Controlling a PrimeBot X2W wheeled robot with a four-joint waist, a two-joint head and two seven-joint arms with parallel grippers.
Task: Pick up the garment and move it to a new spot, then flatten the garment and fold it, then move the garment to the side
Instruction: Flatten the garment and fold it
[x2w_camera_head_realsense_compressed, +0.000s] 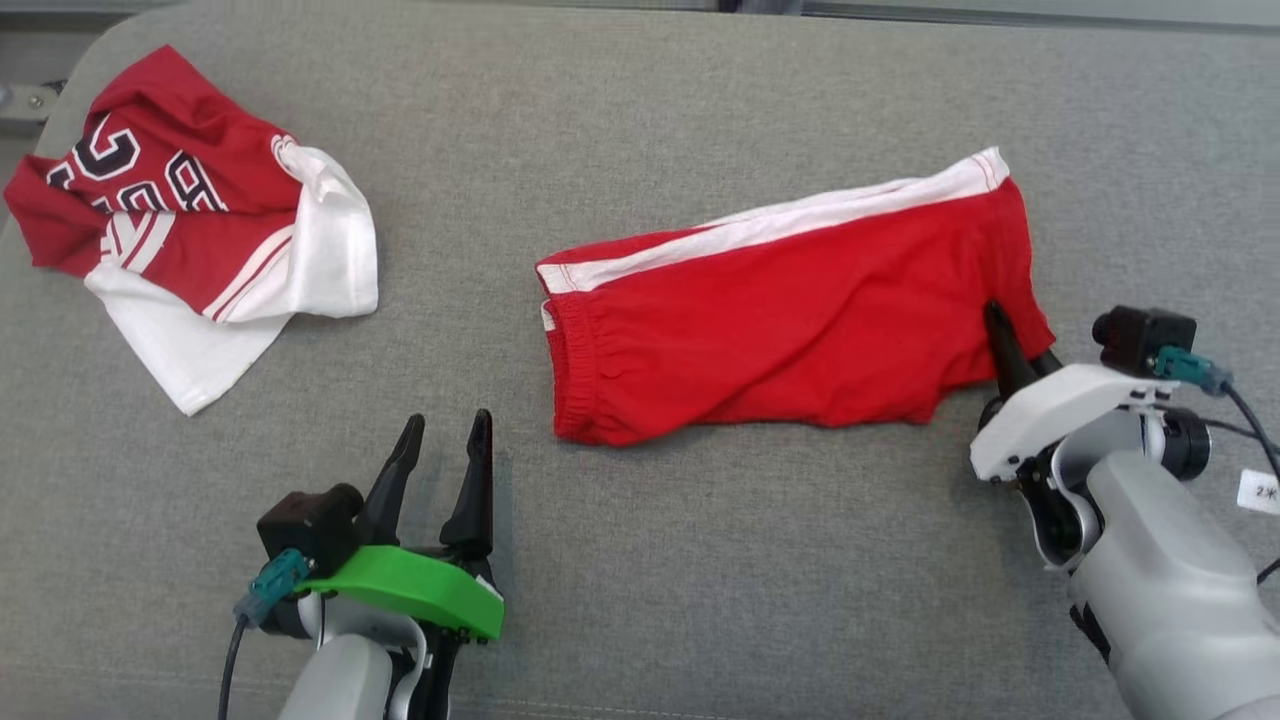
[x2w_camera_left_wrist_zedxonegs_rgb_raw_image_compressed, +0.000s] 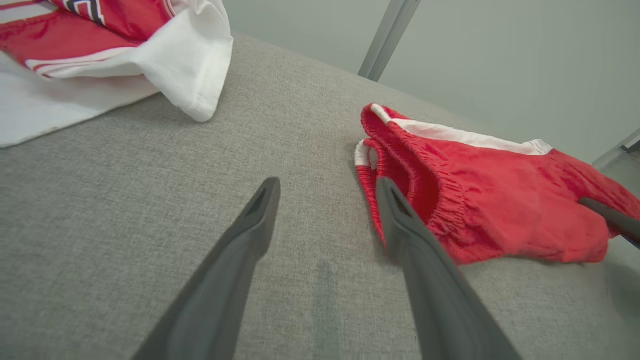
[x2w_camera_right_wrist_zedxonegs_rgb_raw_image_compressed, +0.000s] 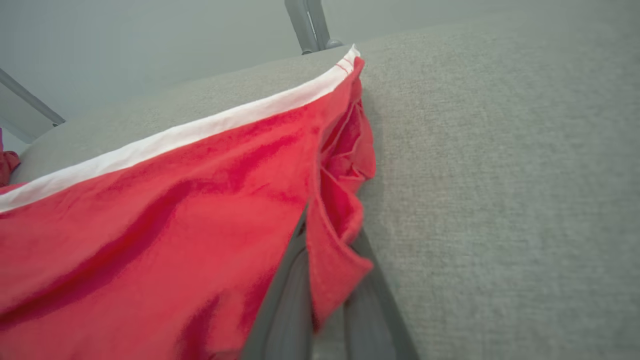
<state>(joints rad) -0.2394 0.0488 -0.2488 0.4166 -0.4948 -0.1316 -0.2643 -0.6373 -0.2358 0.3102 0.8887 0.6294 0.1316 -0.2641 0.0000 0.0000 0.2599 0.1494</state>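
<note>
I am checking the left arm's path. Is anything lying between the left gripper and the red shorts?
Nothing visible. Only bare grey surface separates the open left gripper from the red shorts. The jersey lies further left, off that path. The right gripper is shut on their far hem.

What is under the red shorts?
The grey fabric surface shows all around the red shorts. At their hem corner the right gripper pinches a fold. Anything beneath the middle is covered.

A grey cloth surface (x2w_camera_head_realsense_compressed: 640, 560) carries two garments. The red shorts (x2w_camera_head_realsense_compressed: 790, 310), white-striped, lie spread just left of the right gripper (x2w_camera_head_realsense_compressed: 997, 318), which pinches their hem. A crumpled jersey (x2w_camera_head_realsense_compressed: 190, 220) lies well ahead of the left gripper (x2w_camera_head_realsense_compressed: 448, 420), off to its left.
</note>
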